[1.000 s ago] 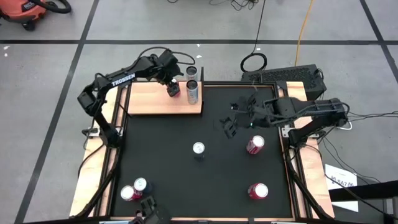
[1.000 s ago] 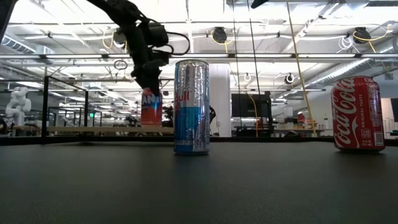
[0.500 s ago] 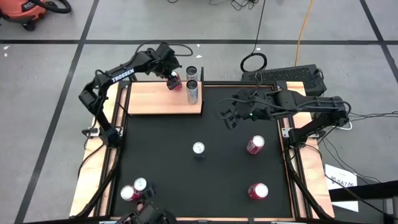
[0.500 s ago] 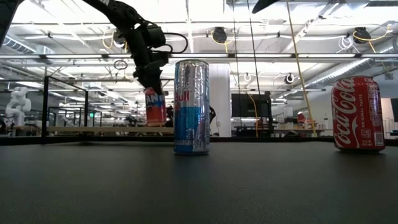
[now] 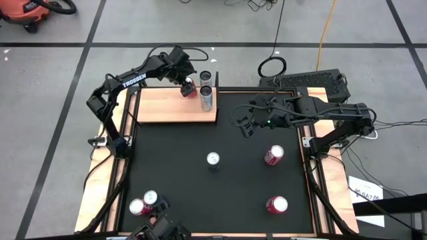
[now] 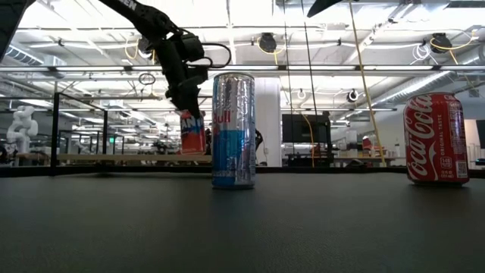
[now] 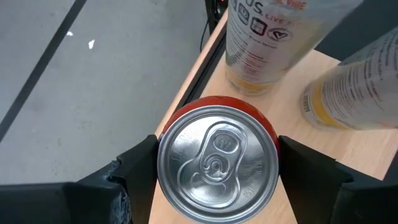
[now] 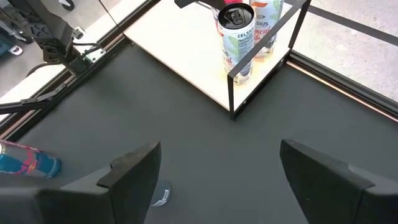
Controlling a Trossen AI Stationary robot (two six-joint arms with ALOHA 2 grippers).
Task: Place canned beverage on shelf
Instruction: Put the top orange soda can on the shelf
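My left gripper (image 5: pixel 189 85) is shut on a red can (image 7: pixel 216 165) at the far edge of the light wooden shelf (image 5: pixel 167 107). Two slim pale cans (image 5: pixel 206 88) stand on the shelf's far right corner, just right of the red can. In the low view the red can (image 6: pixel 192 133) hangs under the gripper, behind a blue-silver can (image 6: pixel 233 129). My right gripper (image 5: pixel 245 125) is open and empty above the black mat, right of the shelf. My left gripper pinches the red can between its two fingers (image 7: pixel 140 171), on opposite sides of the can's wall just below the top rim (image 7: pixel 166 163). The fingers come from above, pointing down. The can is slightly tilted, its bottom at shelf height; whether it rests there I cannot tell.
On the black mat (image 5: pixel 173 167) stand the blue-silver can (image 5: pixel 213 159), two red cans (image 5: pixel 273 155) (image 5: pixel 276 204) at the right and two cans (image 5: pixel 143 203) at the near left. A thin black rail (image 8: pixel 231 93) frames the shelf. The shelf's left part is bare.
My left gripper has carried the red can toward the far edge of the shelf and a little toward the slim cans. My right gripper has moved toward the table's far edge, staying open.
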